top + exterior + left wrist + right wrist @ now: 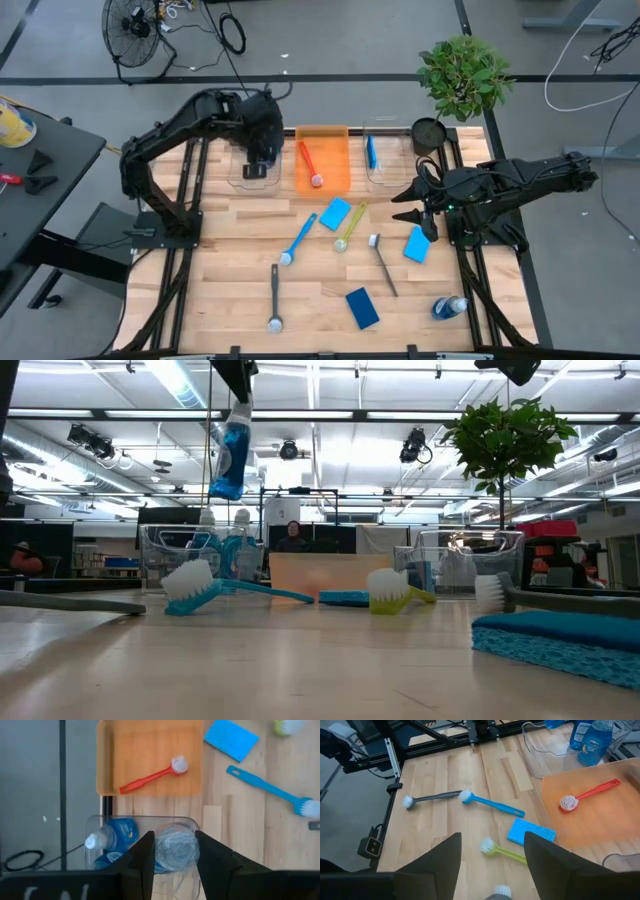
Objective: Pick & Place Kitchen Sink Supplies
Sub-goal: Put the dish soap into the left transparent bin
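Two arms: one on each side of the table, seen from above.
Left gripper: far and left, over the clear bin. From above I cannot tell what it holds.
Right gripper: on the right side, above the wood, near a blue sponge.
Orange bin: far middle, with a red brush lying in it.
Second clear bin: right of the orange one, with something blue inside.
On the table: a blue brush, a yellow-green brush, two grey brushes, two more sponges, and a bottle lying near the right corner.
Plant: far right.

Low view, bottle: a clear bottle with blue soap hangs in the air, pinched at its top end by dark fingers, cap pointing up.
Low view, table: blue brush, yellow-green brush and a sponge close by on the right.

Left wrist view, fingers: pressed on both sides of the held bottle. It is right over the clear bin.
Left wrist view, bin: another bottle lies inside.

Right wrist view, fingers: wide apart, holding nothing, touching nothing.
Right wrist view, below: yellow-green brush, sponge, blue brush, grey brush.
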Available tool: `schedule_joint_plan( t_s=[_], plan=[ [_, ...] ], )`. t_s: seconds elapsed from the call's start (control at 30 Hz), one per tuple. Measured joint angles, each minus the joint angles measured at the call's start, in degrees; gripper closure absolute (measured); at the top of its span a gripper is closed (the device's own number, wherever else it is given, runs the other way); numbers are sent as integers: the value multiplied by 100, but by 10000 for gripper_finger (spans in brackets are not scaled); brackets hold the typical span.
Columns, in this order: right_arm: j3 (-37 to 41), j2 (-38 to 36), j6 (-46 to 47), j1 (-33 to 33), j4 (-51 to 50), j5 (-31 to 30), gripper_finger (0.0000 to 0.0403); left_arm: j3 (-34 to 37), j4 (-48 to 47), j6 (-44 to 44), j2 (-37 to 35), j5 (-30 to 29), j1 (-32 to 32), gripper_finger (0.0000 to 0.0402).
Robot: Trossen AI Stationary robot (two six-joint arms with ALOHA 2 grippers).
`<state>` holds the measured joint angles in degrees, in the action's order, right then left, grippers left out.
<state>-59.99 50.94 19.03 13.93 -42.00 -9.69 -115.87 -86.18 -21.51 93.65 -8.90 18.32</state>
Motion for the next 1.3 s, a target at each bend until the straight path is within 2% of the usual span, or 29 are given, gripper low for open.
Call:
schedule_joint_plan(
  t_s=[0.3,0.6,0.73,0.9,1.3],
  plan=[
    [0,0,-2,0,0,-342,185,0,-32,242,0,627,857,281],
    [0,0,-2,0,0,-342,185,0,-29,586,0,679,1419,281],
    [0,0,-2,0,0,-342,185,0,-27,683,0,767,1544,281],
    [0,0,-2,0,0,-342,185,0,-31,695,0,1175,1626,281],
    [0,0,-2,0,0,-418,185,0,179,699,0,1123,1855,281]
  ],
)
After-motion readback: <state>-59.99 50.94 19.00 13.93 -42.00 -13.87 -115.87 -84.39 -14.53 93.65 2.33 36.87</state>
